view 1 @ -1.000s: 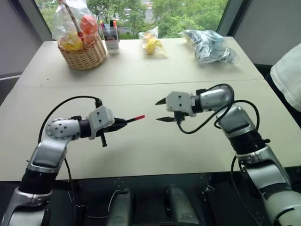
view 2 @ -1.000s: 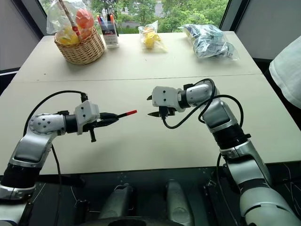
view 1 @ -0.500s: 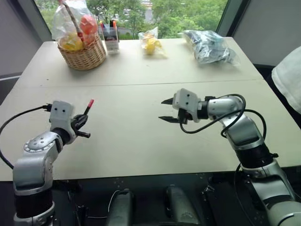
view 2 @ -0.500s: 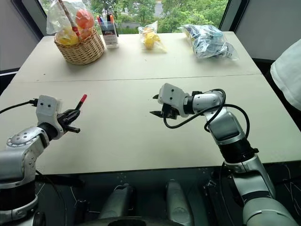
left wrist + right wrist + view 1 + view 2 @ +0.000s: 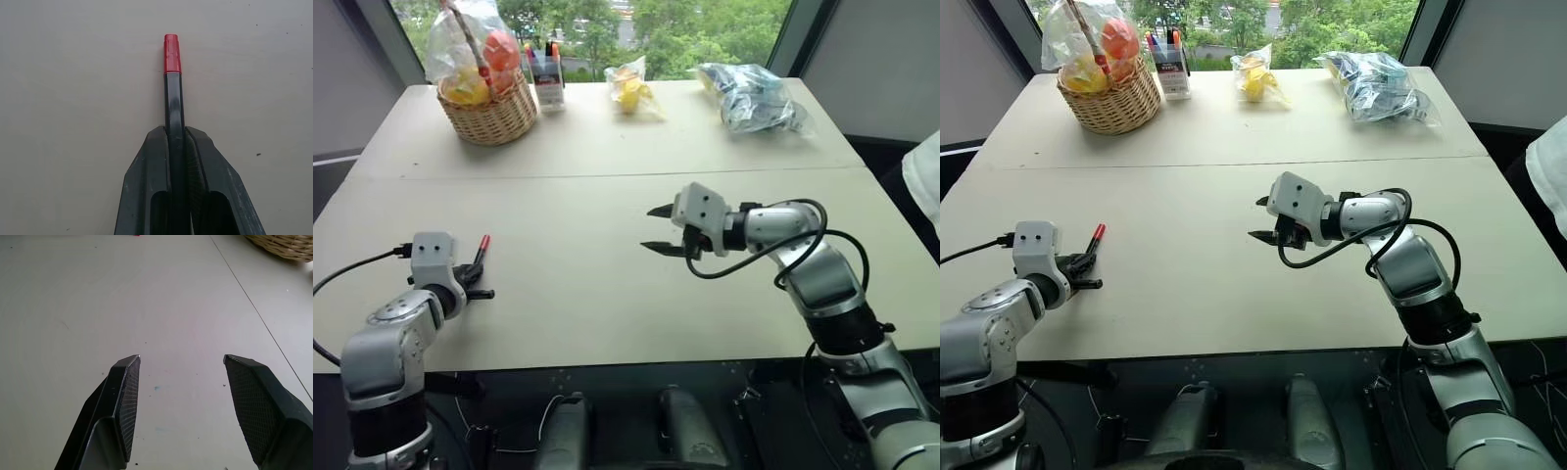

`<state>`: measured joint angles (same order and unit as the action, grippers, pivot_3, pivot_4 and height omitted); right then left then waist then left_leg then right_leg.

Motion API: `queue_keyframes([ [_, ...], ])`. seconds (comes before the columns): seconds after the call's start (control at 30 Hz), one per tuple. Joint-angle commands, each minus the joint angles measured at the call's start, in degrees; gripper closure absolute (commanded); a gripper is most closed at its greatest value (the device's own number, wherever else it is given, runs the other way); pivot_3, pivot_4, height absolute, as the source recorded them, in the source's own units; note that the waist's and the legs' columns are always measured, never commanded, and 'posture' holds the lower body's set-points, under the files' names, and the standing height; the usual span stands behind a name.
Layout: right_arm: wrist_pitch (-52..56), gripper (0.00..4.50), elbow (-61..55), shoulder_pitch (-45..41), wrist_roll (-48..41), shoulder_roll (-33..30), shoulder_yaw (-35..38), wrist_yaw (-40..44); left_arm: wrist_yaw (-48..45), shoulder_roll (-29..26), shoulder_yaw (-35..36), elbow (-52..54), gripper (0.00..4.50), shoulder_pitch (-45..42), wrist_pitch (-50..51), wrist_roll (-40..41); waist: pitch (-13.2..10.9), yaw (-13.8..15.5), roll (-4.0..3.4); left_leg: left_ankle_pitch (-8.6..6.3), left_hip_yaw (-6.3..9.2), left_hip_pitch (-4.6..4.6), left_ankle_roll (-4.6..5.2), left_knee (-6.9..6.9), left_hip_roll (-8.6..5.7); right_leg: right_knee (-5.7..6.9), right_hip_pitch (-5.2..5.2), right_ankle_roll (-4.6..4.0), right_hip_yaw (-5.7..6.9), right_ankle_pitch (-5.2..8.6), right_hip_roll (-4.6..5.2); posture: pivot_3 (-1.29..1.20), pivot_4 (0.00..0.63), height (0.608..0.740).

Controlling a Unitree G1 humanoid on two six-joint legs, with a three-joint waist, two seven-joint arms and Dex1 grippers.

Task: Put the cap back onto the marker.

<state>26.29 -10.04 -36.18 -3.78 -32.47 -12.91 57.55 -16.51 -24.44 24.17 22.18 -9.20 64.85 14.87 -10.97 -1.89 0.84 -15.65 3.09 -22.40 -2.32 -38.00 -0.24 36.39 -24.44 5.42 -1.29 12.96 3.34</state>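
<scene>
My left gripper (image 5: 473,277) is shut on the black marker (image 5: 173,107) low over the table's near left. The marker points away from me. The red cap (image 5: 171,54) sits on the marker's far end, just above the tabletop (image 5: 483,242). My right gripper (image 5: 649,228) hovers over the middle of the table, pointing left. It is open, with nothing between its fingers (image 5: 124,401).
Along the far edge stand a wicker basket of bagged fruit (image 5: 489,103), a holder of coloured pens (image 5: 546,78), a small yellow bag (image 5: 628,90) and a crumpled plastic bag (image 5: 749,95). A person's white sleeve (image 5: 928,176) shows at the right edge.
My left arm has swung left and down with the marker and rolled its wrist, so the marker now points away instead of toward the right gripper. The right gripper stays open in place.
</scene>
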Motion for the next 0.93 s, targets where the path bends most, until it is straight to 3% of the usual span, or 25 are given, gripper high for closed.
queue_keyframes([
  [0.03,-0.3,1.67,-2.1,-1.3,-1.0,-0.6,1.0,-0.5,0.5,-0.4,0.5,0.5,3.47,0.5,0.3,0.8,0.0,0.0,0.00,0.00,0.00,0.00,0.00,0.00,0.00,0.00,0.00,0.00,0.00,0.00,0.01,0.00,0.150,0.740],
  [0.27,-1.0,1.67,-1.3,-1.6,-1.0,-0.8,0.8,-0.1,1.7,0.2,0.5,5.5,0.08,2.0,0.1,2.0,0.0,0.0,0.00,0.00,0.00,0.00,0.00,0.00,0.00,-0.01,0.00,0.00,-0.01,0.00,0.01,0.00,0.150,0.740],
  [0.47,-2.3,1.67,0.4,-2.6,-3.3,-3.7,1.5,4.8,5.8,3.7,3.0,18.5,0.03,0.5,5.1,4.2,0.0,0.4,0.01,0.00,-0.01,0.00,0.00,0.00,-0.02,-0.03,0.02,0.00,0.00,0.00,0.05,0.00,0.150,0.740],
  [0.7,-4.7,1.67,4.7,-5.3,-7.0,-8.0,2.8,11.7,9.6,8.6,3.9,35.3,0.03,-0.1,17.7,4.9,0.0,0.9,0.02,0.00,-0.14,0.00,0.00,-0.01,-0.03,-0.11,0.08,0.00,0.00,0.00,0.04,0.00,0.150,0.740],
  [0.93,-5.9,1.67,8.6,-9.3,-9.5,-10.1,4.2,15.5,13.7,6.2,7.6,37.8,0.03,0.7,21.5,15.4,0.0,0.9,0.02,0.00,-0.19,0.02,0.00,-0.02,-0.01,-0.11,0.09,-0.01,0.00,0.01,-0.02,0.00,0.150,0.740],
])
